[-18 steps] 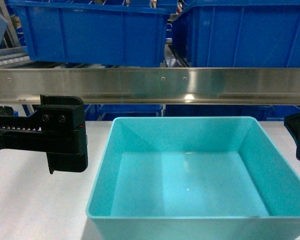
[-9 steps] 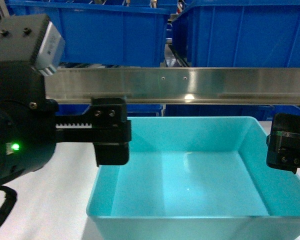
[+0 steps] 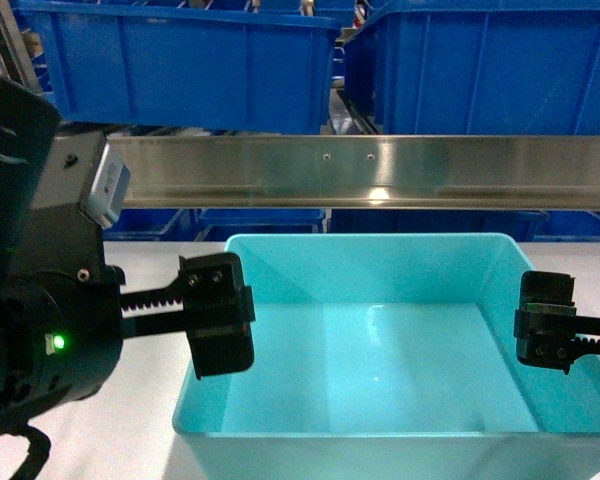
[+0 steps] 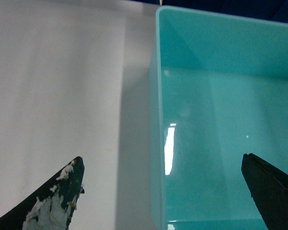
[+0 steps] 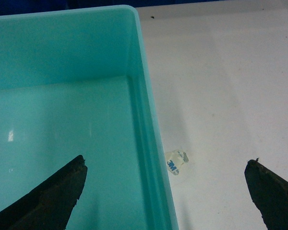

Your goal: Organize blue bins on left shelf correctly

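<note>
The light turquoise blue bin (image 3: pixel 380 370) sits empty on the white tabletop (image 3: pixel 100 440), just in front of and below the left shelf's steel rail (image 3: pixel 380 170). My left gripper (image 3: pixel 180 315) is open above the bin's left side. In the left wrist view the left gripper (image 4: pixel 162 160) has one finger over the table and the other over the blue bin (image 4: pixel 216 120), the left wall between them. My right gripper (image 3: pixel 595 345) is open too. In the right wrist view the right gripper (image 5: pixel 166 160) straddles the blue bin (image 5: pixel 62 120) at its right wall. Neither gripper touches the bin.
Two dark royal-blue ribbed bins (image 3: pixel 190 70) (image 3: pixel 490 70) stand on the shelf above the rail, with more blue below it. A small clear 3M tape scrap (image 5: pixel 176 162) lies on the table beside the bin's right wall.
Both grippers have moved inward, from beside the bin to over its side walls. The left arm's body has come into view at the left. The bin has not moved.
</note>
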Robot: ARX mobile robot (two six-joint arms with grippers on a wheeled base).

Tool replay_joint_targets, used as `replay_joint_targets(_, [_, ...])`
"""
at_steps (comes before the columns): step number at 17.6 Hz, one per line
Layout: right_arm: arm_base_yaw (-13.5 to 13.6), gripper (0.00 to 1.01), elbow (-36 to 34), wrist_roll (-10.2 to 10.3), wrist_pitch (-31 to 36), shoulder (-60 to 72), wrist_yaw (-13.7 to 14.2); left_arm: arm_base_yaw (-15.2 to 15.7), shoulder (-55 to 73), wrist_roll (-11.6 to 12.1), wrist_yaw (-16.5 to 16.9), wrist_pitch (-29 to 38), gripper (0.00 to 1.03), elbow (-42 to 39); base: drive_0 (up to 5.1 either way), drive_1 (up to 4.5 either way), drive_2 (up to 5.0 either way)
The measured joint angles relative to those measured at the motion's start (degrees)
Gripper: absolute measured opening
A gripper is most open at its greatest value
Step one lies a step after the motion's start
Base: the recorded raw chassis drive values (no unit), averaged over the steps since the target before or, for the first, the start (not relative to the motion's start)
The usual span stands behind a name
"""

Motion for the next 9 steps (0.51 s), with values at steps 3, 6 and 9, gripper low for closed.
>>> replay_joint_targets(3, [-2.5, 0.98, 2.3, -0.9, 1.0, 4.3, -0.3, -1.0, 6.2, -1.6, -0.1, 0.6, 0.98, 3.9, 0.0, 0.0, 0.0])
replay_joint_targets(6, [-4.5, 0.98, 6.6, -2.4, 0.7, 8.0, -1.1, -1.7, 12.7, -2.5, -0.1, -2.1, 0.98, 9.9, 0.0, 0.0, 0.0])
replay_joint_targets(9, [-4.5, 0.98, 7.6, -2.6, 0.8, 10.8, -1.0, -1.7, 15.1, -4.2, 0.2, -3.0, 0.98, 11.6, 0.0, 0.0, 0.0])
